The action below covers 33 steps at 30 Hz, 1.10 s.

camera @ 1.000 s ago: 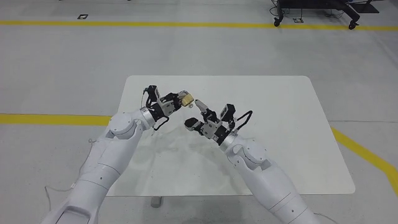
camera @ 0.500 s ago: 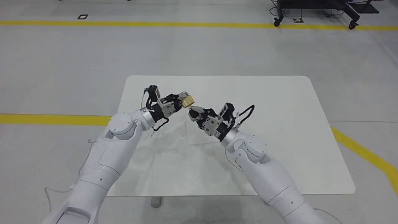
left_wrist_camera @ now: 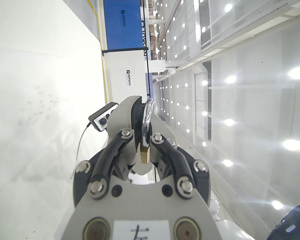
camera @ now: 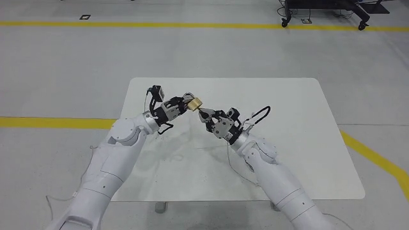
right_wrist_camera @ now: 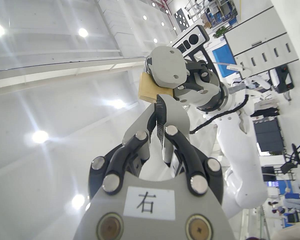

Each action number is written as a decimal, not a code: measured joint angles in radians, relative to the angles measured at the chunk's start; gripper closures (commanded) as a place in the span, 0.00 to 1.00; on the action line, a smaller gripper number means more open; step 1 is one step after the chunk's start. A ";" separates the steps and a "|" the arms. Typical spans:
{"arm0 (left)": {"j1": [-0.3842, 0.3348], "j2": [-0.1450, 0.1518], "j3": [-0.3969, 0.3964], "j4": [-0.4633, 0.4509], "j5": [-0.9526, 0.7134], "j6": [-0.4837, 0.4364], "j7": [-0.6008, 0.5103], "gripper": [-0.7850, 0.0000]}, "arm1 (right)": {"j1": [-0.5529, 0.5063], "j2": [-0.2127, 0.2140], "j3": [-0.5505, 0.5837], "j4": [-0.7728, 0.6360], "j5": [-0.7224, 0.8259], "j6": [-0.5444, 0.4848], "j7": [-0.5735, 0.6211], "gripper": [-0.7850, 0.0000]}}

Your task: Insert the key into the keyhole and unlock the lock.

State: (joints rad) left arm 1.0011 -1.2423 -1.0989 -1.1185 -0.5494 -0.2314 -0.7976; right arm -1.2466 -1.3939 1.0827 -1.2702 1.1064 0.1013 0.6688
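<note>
- The two arms are angling inward from the near edge of a white counter (camera: 287,147) and are meeting above its middle, both raised clear of its surface.
- The right hand (right_wrist_camera: 158,101) is holding its two fingers pressed flat together, with the black ribbed pads closing tightly against each other.
- The tips of the right hand's fingers are touching the lower edge of the lock (right_wrist_camera: 147,89), a small brass padlock.
- The key is too small to tell apart where those fingertips are meeting the lock.
- The left hand (left_wrist_camera: 143,111) is gripping the lock between its two closed fingers, just beyond the right hand.
- In the left wrist view, the brass body is sitting deep between the fingers, and the silver shackle (left_wrist_camera: 148,113) is showing farther out toward their tips.
- In the right wrist view, the brass body is sticking out sideways from the left hand's grey fingers, facing the right hand.
- From above, the lock is appearing as a small gold block between the two hands, over the left half of the counter.
- Beyond the counter's far edge, pale grey floor is stretching away.
- A yellow floor line (camera: 192,23) is running across the floor farther back.
- A black wheeled frame (camera: 326,6) is standing behind that line at the far right.
</note>
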 measured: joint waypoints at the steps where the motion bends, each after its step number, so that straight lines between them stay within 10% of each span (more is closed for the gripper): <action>1: 0.005 0.000 -0.003 -0.005 0.003 -0.017 0.000 1.00 | 0.004 0.000 0.005 0.010 0.025 0.026 0.021 1.00; 6: 0.028 0.003 -0.017 -0.025 0.012 -0.069 0.000 1.00 | 0.028 0.002 0.018 0.042 0.046 0.077 0.061 0.59; 15: -0.001 0.003 -0.011 -0.001 0.048 0.074 0.015 1.00 | -0.011 0.023 0.052 -0.037 -0.178 -0.079 0.031 0.42; 18: -0.012 0.003 0.013 -0.006 0.155 0.084 0.070 1.00 | -0.072 0.038 0.098 -0.118 -0.294 -0.178 -0.041 0.00; 33: -0.012 -0.012 0.091 -0.061 0.316 0.126 0.160 1.00 | -0.225 0.065 0.212 -0.301 -0.471 -0.304 -0.160 0.00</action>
State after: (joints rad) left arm 0.9890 -1.2538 -1.0082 -1.1792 -0.2331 -0.1056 -0.6379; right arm -1.4716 -1.3294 1.2944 -1.5711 0.6356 -0.2025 0.5090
